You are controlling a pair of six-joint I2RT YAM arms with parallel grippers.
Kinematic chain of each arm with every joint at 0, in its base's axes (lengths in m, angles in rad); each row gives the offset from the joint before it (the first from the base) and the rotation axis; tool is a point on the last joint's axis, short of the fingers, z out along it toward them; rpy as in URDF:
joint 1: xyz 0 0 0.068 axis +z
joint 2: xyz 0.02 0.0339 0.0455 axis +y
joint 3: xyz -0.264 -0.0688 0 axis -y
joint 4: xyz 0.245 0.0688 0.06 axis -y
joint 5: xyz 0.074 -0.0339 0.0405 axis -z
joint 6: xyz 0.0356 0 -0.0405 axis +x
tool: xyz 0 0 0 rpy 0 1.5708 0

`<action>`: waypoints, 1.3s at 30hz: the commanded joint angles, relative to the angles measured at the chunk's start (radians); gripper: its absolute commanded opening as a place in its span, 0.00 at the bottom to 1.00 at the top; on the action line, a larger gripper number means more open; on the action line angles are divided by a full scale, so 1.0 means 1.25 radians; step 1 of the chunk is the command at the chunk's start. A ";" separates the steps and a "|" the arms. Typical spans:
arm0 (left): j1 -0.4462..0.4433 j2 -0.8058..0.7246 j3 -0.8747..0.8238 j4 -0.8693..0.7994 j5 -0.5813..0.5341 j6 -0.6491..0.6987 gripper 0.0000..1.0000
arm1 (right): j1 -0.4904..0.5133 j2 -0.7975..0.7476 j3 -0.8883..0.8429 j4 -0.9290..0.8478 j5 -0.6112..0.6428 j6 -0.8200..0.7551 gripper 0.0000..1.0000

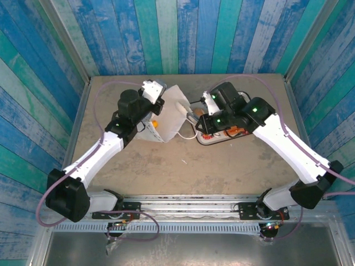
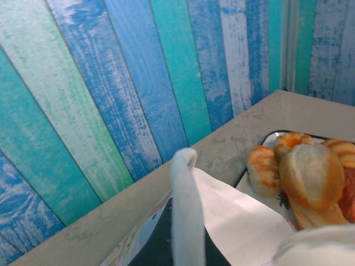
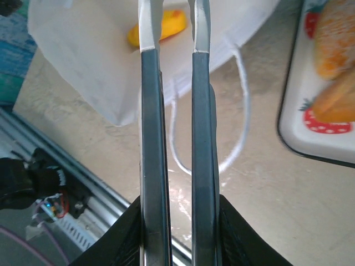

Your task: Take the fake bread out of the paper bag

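Observation:
The white paper bag (image 1: 172, 113) is held tilted above the table with its mouth toward the right arm. My left gripper (image 1: 157, 95) is shut on the bag's upper edge; in the left wrist view the jaws' white tips stand shut together. One orange piece of fake bread (image 1: 157, 124) lies inside the bag. My right gripper (image 3: 175, 11) points at the bag's mouth (image 3: 83, 55). Its jaws stand a narrow gap apart with nothing between them. The orange bread (image 3: 176, 21) shows beyond the fingers. Several more golden breads (image 2: 310, 174) lie on the tray.
A white strawberry-printed tray (image 3: 294, 127) sits right of the bag, partly under my right arm (image 1: 260, 119). The bag's loose cord handle (image 3: 241, 111) hangs in the air between bag and tray. Blue and green plank walls (image 2: 138, 83) close in the back and sides.

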 commanded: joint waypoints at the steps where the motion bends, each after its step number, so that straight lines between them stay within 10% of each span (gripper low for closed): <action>1: 0.002 -0.062 -0.049 0.068 0.080 0.070 0.00 | 0.004 0.031 -0.022 0.067 -0.117 0.036 0.32; 39: 0.000 -0.120 -0.223 0.217 0.156 0.028 0.00 | 0.087 0.325 -0.123 0.370 -0.100 0.221 0.34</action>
